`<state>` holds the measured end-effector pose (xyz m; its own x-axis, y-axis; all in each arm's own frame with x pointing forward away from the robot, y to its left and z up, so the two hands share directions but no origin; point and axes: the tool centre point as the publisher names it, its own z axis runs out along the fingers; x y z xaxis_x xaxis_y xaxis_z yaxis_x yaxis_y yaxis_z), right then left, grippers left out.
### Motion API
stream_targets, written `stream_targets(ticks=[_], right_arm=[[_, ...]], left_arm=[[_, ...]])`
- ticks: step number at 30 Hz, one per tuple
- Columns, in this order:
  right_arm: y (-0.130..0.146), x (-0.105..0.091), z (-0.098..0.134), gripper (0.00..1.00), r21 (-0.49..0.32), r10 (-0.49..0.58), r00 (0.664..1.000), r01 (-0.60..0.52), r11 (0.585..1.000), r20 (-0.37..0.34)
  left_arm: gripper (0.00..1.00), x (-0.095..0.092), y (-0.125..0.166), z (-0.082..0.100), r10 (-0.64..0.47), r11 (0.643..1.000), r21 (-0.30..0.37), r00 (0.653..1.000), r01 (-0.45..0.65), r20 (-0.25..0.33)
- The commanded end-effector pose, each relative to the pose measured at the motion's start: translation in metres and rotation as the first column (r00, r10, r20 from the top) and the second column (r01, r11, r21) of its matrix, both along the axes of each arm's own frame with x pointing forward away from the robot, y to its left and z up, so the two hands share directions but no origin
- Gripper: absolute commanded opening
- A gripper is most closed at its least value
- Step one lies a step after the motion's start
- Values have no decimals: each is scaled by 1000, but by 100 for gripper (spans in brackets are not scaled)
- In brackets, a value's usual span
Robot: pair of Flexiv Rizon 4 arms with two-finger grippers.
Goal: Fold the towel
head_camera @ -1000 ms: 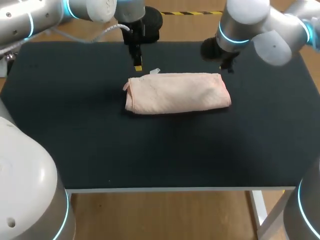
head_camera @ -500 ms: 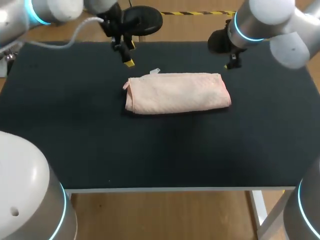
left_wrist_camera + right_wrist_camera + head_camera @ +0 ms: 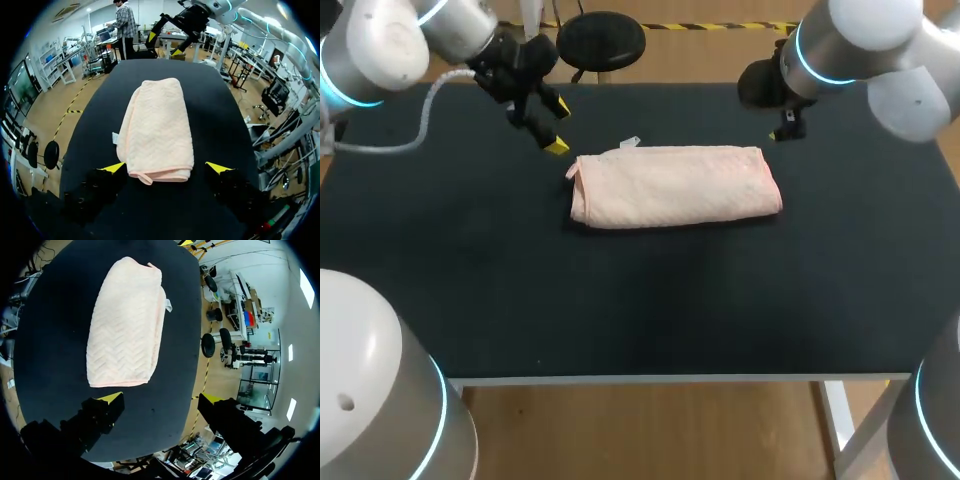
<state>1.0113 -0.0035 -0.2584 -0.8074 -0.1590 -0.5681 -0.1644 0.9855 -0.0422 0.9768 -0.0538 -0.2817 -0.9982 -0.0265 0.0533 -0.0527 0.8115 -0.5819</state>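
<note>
— The left fingers are swinging out leftward, away from the towel's far edge?
— Yes. They are now hanging near its far left corner, spread wide and gripping nothing.
— Where is the towel lying?
— Folded flat, around the middle of the bench.
— And the right fingers?
— Hovering just beyond the far right corner, gaping wide, holding nothing.

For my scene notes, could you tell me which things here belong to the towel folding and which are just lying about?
For the job: pink towel; left end effector, open; right end effector, open.
Merely there: black table under the towel.
</note>
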Motion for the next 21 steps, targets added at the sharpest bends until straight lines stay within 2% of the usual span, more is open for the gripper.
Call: stream_targets(ticks=[1, 18, 19, 20, 21], right_arm=[[0, -9, 7, 100, -57, 109, 994, -109, 992, -6], [0, -9, 7, 100, -57, 109, 994, -109, 992, -6], [-6, -5, 11, 100, 61, 52, 999, -52, 997, 12], [-9, -3, 16, 100, 192, -27, 1000, 25, 981, 9], [-13, 0, 19, 100, 316, -110, 994, 110, 942, -19]], left_arm=[[100, 6, -13, -9, -102, 978, 181, 995, 101, -6], [100, 6, -13, -9, -102, 978, 181, 995, 101, -6], [100, 6, -13, -9, -102, 978, 181, 995, 101, -6], [100, 6, -13, -9, -102, 978, 181, 995, 101, -6], [100, 6, -13, -9, -102, 978, 181, 995, 101, -6]])
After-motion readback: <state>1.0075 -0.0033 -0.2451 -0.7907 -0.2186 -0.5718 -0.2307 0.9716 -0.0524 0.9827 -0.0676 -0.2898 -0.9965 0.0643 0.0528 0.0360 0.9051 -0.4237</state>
